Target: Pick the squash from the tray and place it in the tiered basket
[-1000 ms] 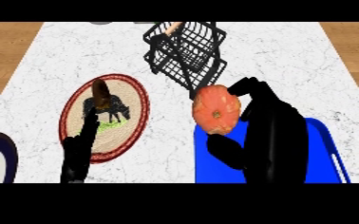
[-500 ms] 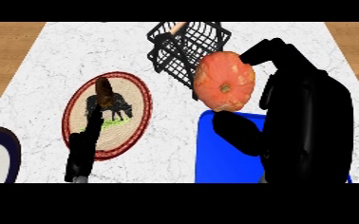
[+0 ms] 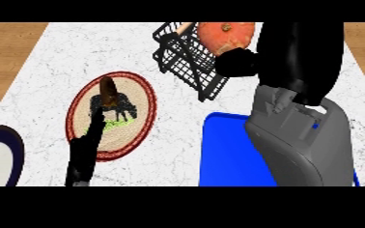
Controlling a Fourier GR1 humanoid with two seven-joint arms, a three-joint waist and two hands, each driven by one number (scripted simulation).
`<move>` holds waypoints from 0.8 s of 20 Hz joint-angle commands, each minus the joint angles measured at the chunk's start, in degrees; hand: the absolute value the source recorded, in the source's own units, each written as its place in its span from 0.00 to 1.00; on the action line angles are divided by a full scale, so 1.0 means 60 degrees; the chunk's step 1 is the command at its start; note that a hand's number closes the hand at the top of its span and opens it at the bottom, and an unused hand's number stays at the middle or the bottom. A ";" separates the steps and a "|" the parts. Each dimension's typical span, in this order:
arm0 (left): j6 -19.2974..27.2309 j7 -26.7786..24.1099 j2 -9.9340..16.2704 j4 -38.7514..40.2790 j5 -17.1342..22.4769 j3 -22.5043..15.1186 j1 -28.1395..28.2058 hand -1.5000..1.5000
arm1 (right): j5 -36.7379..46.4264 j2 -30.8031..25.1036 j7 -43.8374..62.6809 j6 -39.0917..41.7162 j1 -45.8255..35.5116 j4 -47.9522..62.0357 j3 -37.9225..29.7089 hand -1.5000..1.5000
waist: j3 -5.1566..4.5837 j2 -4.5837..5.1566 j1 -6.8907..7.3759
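Note:
The orange squash [image 3: 224,35] is held up at the top of the head view, over the black wire tiered basket [image 3: 187,60]. My right hand [image 3: 285,58] is curled round the squash from the right, its thumb below the fruit. The grey right forearm [image 3: 299,135] crosses the blue tray [image 3: 231,154], which lies at the lower right. My left hand [image 3: 87,149] rests at the lower left with fingers straight, over the edge of a round plate.
A round plate [image 3: 139,104] with a red rim and a dark horse picture lies left of centre. A dark-rimmed white plate [image 3: 8,154] shows at the left edge. Wooden floor borders the white marble counter [image 3: 85,53] at both top corners.
My right hand has carried the squash up and away from the tray, to above the basket. The view has hardly shifted, so the basket and plate appear at about the same place. The left hand stays put.

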 commanded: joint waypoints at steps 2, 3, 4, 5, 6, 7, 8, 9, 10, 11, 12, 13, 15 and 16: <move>0.0055 -0.0180 -0.0163 0.0381 -0.0108 0.0022 -0.0369 0.50 | -0.0560 0.0065 0.0902 -0.0248 -0.1174 0.2101 -0.0726 1.00 | 0.0005 0.0035 0.0011; 0.0110 0.0336 -0.0111 -0.0502 -0.0181 -0.0212 0.0129 0.50 | -0.0451 0.0066 0.0176 -0.0664 -0.1289 0.2699 -0.1233 1.00 | 0.0014 0.0030 0.0068; -0.0018 0.0212 0.0029 0.0149 0.0067 0.0285 -0.0318 0.50 | -0.0489 0.0066 0.0032 -0.0427 -0.0953 0.2492 -0.1082 1.00 | 0.0012 0.0019 -0.0062; -0.0077 0.0303 0.0131 -0.0246 -0.0005 0.0177 -0.0261 0.50 | -0.0353 0.0066 -0.0444 -0.0950 -0.0883 0.3284 -0.1203 1.00 | 0.0013 0.0036 -0.0003; -0.0047 -0.0140 -0.0087 -0.0128 -0.0050 -0.0003 0.0336 0.50 | -0.0502 0.0066 0.0137 -0.1304 -0.1205 0.3517 -0.0630 1.00 | 0.0010 0.0021 0.0038; -0.0236 0.0496 0.0126 -0.0723 0.0132 0.0076 0.0172 0.50 | -0.0655 0.0066 -0.0084 -0.1289 -0.1107 0.3842 -0.0818 1.00 | 0.0014 0.0020 0.0046; -0.0270 0.0001 0.0032 -0.0117 0.0108 0.0135 0.0159 0.50 | -0.0762 0.0066 0.0030 -0.1367 -0.1390 0.4139 -0.0713 1.00 | 0.0010 0.0022 0.0015; 0.0126 0.0415 -0.0234 -0.0051 -0.0166 -0.0002 -0.0436 0.50 | -0.0760 0.0067 0.0061 -0.1682 -0.2024 0.5011 -0.0907 1.00 | 0.0008 0.0051 0.0070; -0.0341 0.0047 0.0180 0.0169 0.0255 0.0499 -0.0313 0.50 | -0.0605 0.0067 -0.0649 -0.1630 -0.1722 0.5104 -0.1397 1.00 | 0.0009 0.0041 -0.0011; -0.0267 -0.0095 0.0053 -0.0477 -0.0019 0.0020 0.0392 0.50 | -0.0534 0.0067 -0.0294 -0.1850 -0.1870 0.5356 -0.1178 1.00 | 0.0012 0.0024 0.0044; -0.0065 -0.0080 -0.0250 0.0044 -0.0107 -0.0043 0.0032 0.50 | -0.0389 0.0067 -0.0752 -0.2733 -0.1526 0.6057 -0.1262 1.00 | 0.0010 0.0072 0.0073; 0.0140 0.0043 -0.0303 -0.0232 -0.0297 -0.0134 0.0003 0.50 | -0.0603 0.0067 -0.0317 -0.2616 -0.2064 0.6493 -0.1058 1.00 | 0.0010 0.0052 0.0097; -0.0235 -0.0216 0.0140 0.0045 0.0004 0.0366 0.0056 0.50 | -0.0558 0.0067 -0.0482 -0.3029 -0.1697 0.6751 -0.1110 1.00 | 0.0011 0.0044 0.0054; -0.0147 0.0653 0.0111 -0.0398 -0.0194 0.0108 -0.0333 0.50 | -0.0697 0.0067 0.0059 -0.3504 -0.2001 0.6986 -0.0598 1.00 | 0.0014 0.0041 0.0101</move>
